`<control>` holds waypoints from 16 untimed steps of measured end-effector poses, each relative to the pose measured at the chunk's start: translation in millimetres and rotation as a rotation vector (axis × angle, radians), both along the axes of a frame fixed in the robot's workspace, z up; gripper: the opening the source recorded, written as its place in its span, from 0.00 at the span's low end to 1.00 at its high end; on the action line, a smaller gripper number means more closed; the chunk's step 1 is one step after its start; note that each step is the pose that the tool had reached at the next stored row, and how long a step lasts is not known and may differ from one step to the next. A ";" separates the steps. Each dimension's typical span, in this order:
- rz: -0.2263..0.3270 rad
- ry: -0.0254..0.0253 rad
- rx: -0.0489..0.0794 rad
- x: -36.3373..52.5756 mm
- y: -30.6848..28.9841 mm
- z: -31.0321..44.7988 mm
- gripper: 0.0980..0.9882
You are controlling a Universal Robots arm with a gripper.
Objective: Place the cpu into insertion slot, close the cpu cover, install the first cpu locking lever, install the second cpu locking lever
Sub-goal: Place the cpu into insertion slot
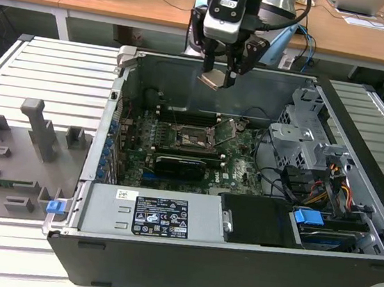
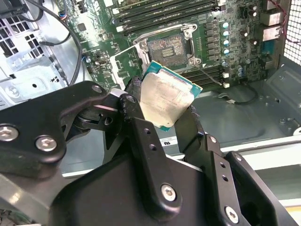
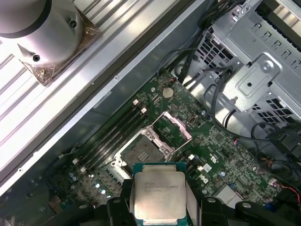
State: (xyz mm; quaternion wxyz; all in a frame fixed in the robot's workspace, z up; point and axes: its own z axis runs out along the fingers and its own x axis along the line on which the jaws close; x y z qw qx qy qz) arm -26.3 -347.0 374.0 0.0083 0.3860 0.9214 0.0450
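Firstly, exterior view. Open black desktop computer case (image 1: 233, 264) lies on a ribbed grey metal table (image 1: 54, 64), with a green motherboard (image 1: 242, 165) on its floor. Black two-fingered gripper (image 1: 218, 77) hangs above the case's far wall, clamped on the cpu (image 1: 212, 79), a small flat square chip with a pale silvery metal top, tilted and well above the board. Insertion slot (image 1: 194, 138), a dark square socket in a silvery surround, lies uncovered near the middle of the board. The cpu cover (image 1: 225, 127), a thin silvery metal frame, stands raised just beside the slot on the exterior view's right. Grey plastic fixture plate (image 1: 15, 157) sits outside the case on the exterior view's left. Silvery perforated drive cage (image 1: 304, 140) sits inside on the exterior view's right.

Next, second wrist view. The cpu (image 2: 167, 99) shows a scuffed pale grey metal lid on a green-edged base, one corner pointing toward the insertion slot (image 2: 167, 47). Black fingers (image 2: 134, 113) of the gripper (image 2: 162, 115) press its opposite edges. The cpu cover (image 2: 127, 63) stands open beside the slot, green board visible through its open middle.

Lastly, first wrist view. The cpu (image 3: 158, 195) faces the camera, with faint print on its lid and a green rim along one edge. The gripper (image 3: 160, 209) grips it between its fingers (image 3: 120, 207). The insertion slot (image 3: 141, 150) lies beyond, apart from the chip. The cpu cover (image 3: 173, 128) tilts up from its hinge edge. Long dark memory slots (image 3: 113, 136) run alongside.
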 end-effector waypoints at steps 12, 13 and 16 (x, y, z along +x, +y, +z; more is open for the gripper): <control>-0.071 0.0000 0.000 0.0 0.0 0.0 0.48; -0.076 0.0000 0.000 0.0 0.0 0.0 0.48; -0.104 -0.0001 0.000 0.0 0.0 -0.3 0.48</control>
